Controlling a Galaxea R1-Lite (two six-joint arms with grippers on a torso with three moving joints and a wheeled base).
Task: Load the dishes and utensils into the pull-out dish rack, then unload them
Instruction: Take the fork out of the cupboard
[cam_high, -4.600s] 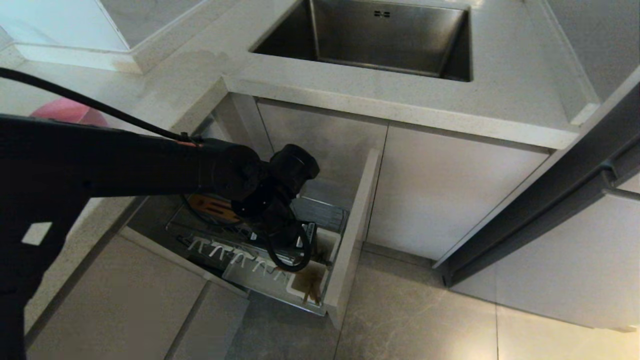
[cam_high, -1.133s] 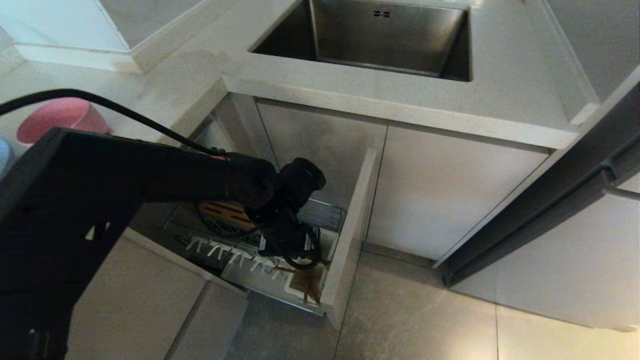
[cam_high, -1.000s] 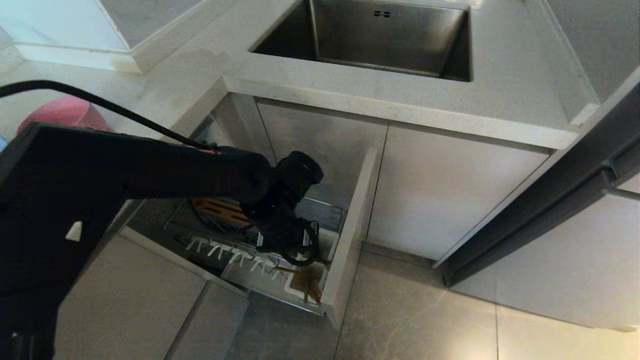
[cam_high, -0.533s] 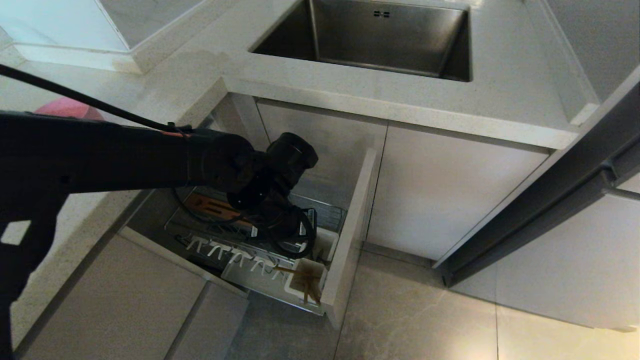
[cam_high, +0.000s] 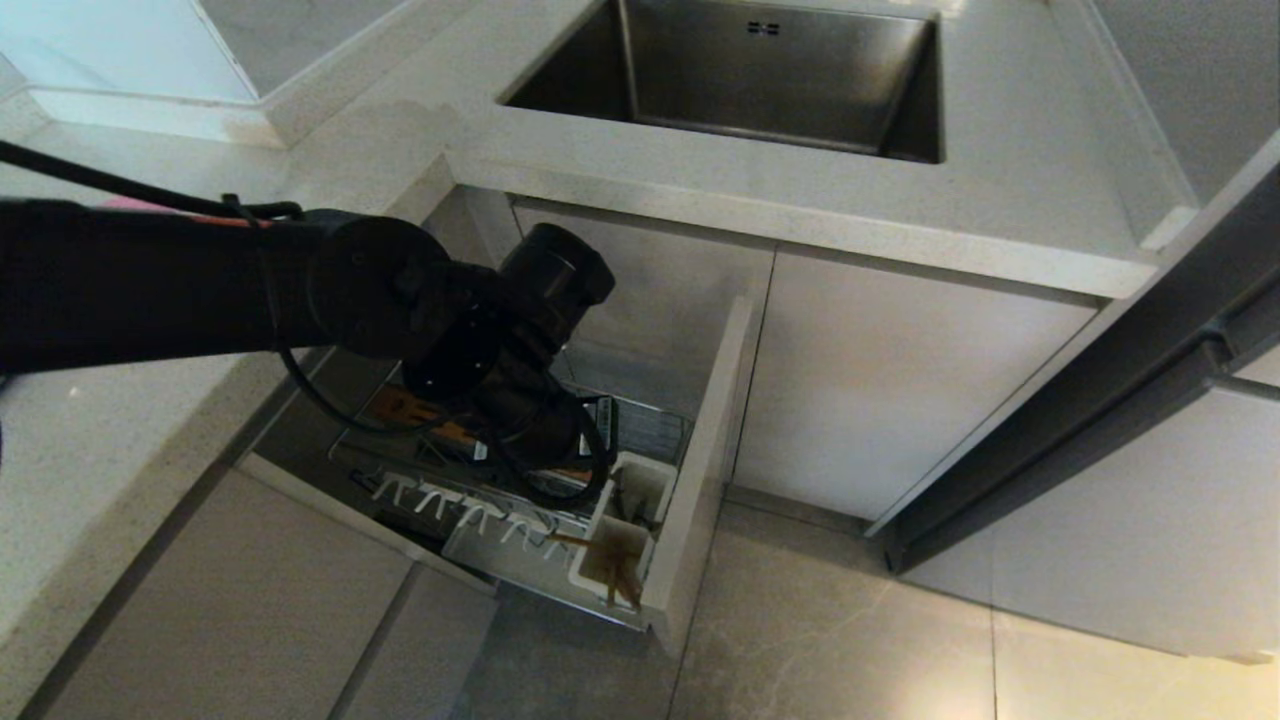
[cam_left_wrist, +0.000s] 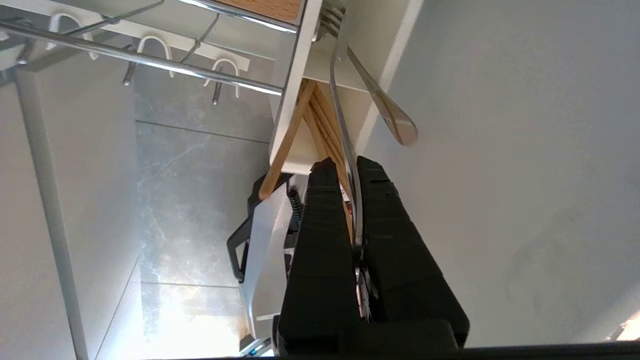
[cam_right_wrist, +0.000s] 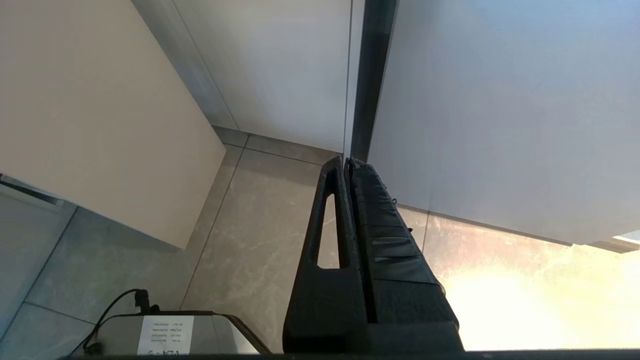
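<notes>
While left tool (cam_left_wrist: 351, 167) clamps spoon (cam_left_wrist: 345, 125) handle, chopsticks (cam_left_wrist: 312, 122) sit just beyond in utensil cup (cam_left_wrist: 292, 100).

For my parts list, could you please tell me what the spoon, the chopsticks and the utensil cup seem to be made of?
The spoon looks like polished metal: silver with mirror glints. The chopsticks look like light unvarnished wood: tan and matte. The utensil cup looks like white plastic, smooth and opaque, though that is less certain.

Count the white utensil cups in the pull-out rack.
2. One cup stands against the front panel; the other, beside it at the outer corner, holds chopsticks. The left arm may hide more.
</notes>
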